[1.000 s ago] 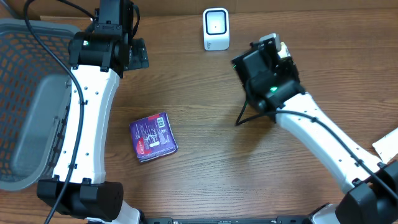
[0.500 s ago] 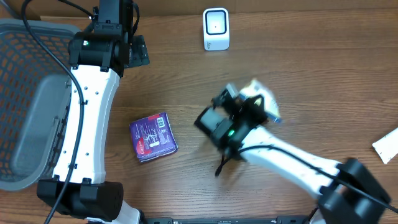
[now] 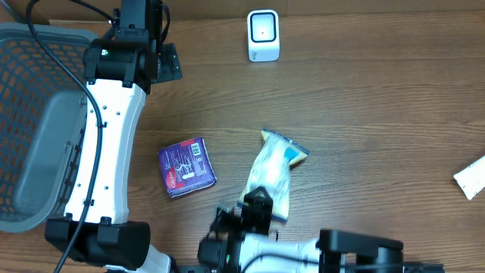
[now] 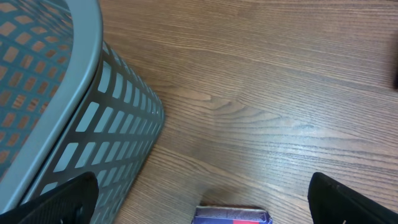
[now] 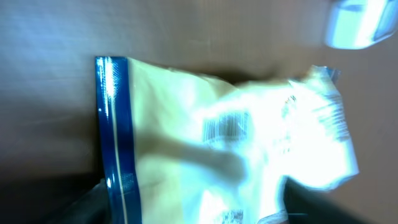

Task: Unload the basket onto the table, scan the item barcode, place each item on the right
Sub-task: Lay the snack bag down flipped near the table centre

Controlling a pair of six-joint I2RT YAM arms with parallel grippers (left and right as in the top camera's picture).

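Crouching low beside the pouch [image 3: 274, 171], right gripper [image 3: 258, 203] looks spread; left gripper [image 4: 208, 200] wide.

Left arm [image 3: 106, 152] stretched forward, left claw [image 3: 161, 65] spread wide; right arm [image 3: 303, 250] tucked low, right claw [image 3: 250, 208] parted.

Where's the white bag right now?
Overhead view: the white bag lies on the table, just right of the purple packet, nearer the robot than the scanner.
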